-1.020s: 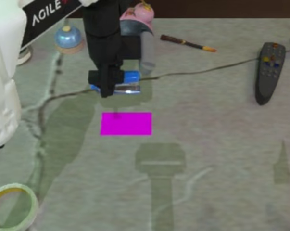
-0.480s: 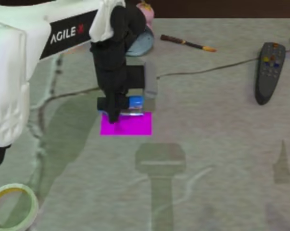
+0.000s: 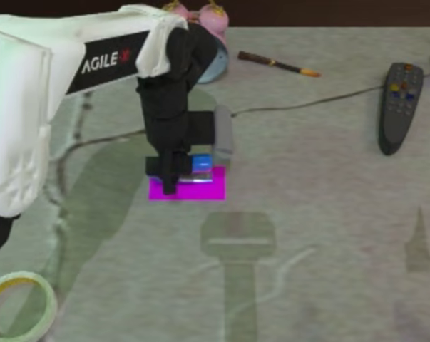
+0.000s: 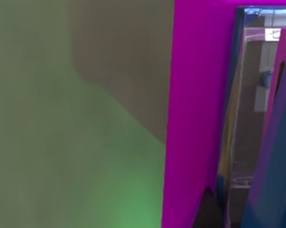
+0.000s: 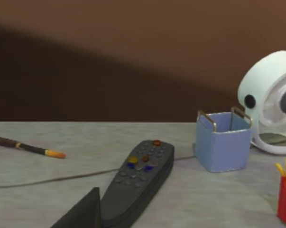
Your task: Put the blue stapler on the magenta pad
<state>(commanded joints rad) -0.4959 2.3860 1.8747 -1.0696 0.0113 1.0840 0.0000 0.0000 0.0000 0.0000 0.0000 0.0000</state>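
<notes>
The magenta pad [image 3: 207, 189] lies flat left of the table's middle. My left gripper [image 3: 173, 169] hangs over the pad's rear left part, shut on the blue stapler [image 3: 201, 163]. The stapler lies lengthwise along the pad's back edge, and whether it touches the pad I cannot tell. Seen from the left wrist, the pad [image 4: 195, 95] fills the middle, and the stapler's blue body [image 4: 275, 180] and silver base [image 4: 249, 95] sit close beside it. Only a dark tip of my right gripper [image 5: 88, 213] shows in the right wrist view; that arm is outside the top view.
A dark remote [image 3: 398, 107] lies at the right, with a brown pen [image 3: 275, 64] behind the middle. A tape roll [image 3: 18, 306] sits at the front left corner. Pink figures [image 3: 207, 16] stand at the back edge. A blue basket [image 5: 223, 141] stands beyond the remote.
My left gripper has carried the blue stapler from behind the magenta pad toward the table's front until it is over the pad's rear part. The right arm has not moved.
</notes>
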